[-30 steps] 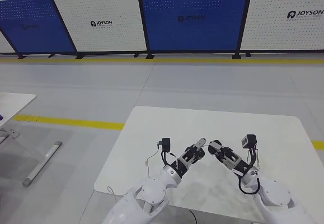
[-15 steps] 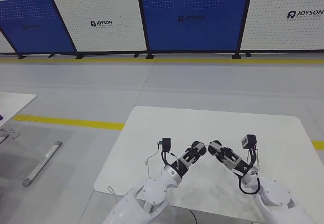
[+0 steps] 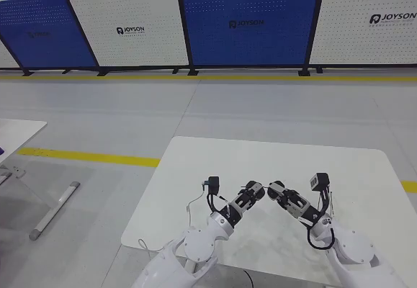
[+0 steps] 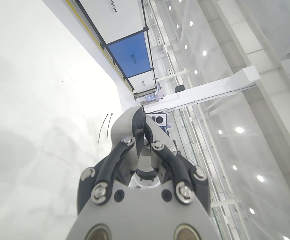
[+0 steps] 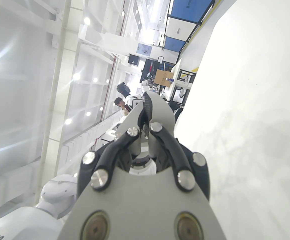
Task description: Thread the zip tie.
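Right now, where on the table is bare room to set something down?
Bare: the table along its far edge and left side. Crowded: the near middle, where left hand and right hand meet, with two loose zip ties to their right, by the right arm.

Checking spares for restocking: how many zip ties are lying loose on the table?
2. Both lie side by side on the white table beside the right arm: the nearer zip tie and the farther zip tie. Another may be hidden between the left gripper's shut fingers.
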Controlling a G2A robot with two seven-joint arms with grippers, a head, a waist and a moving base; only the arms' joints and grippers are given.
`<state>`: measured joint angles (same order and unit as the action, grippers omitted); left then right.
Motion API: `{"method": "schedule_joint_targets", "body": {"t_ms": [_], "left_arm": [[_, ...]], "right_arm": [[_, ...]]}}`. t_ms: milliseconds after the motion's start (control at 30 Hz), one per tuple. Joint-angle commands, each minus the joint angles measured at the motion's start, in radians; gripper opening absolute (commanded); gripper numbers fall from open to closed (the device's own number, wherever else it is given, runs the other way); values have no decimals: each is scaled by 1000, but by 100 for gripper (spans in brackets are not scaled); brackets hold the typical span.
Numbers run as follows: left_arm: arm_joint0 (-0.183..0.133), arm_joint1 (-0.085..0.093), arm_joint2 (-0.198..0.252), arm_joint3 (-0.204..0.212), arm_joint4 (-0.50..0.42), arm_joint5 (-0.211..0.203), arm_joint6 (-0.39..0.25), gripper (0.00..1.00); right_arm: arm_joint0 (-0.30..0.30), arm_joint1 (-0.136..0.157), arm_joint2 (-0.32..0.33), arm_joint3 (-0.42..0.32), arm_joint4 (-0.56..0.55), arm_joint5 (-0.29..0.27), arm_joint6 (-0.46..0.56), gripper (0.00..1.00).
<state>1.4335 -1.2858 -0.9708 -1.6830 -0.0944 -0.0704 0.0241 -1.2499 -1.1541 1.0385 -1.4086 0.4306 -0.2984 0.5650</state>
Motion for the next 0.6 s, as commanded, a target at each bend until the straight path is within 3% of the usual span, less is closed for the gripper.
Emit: {"method": "schedule_joint_targets", "body": {"t_ms": [0,33,67,100,333,567], "left_arm": [[0,0,0,0,0,0,0,0],[0,0,0,0,0,0,0,0],[0,0,1,1,2,1,-1,0],[0,0,3,1,8,2,-5,0],[3,0,2,-3,17,7,-29,0],[24,9,-46,-24,-11,8,-52,0]], "right_arm": [[0,0,0,0,0,0,0,0],[0,0,0,0,0,0,0,11],[0,0,0,0,0,0,0,84],[0,0,0,0,0,0,0,100],[0,0,0,0,0,0,0,100],[-26,6,47,-9,16,23,16,100]]}}
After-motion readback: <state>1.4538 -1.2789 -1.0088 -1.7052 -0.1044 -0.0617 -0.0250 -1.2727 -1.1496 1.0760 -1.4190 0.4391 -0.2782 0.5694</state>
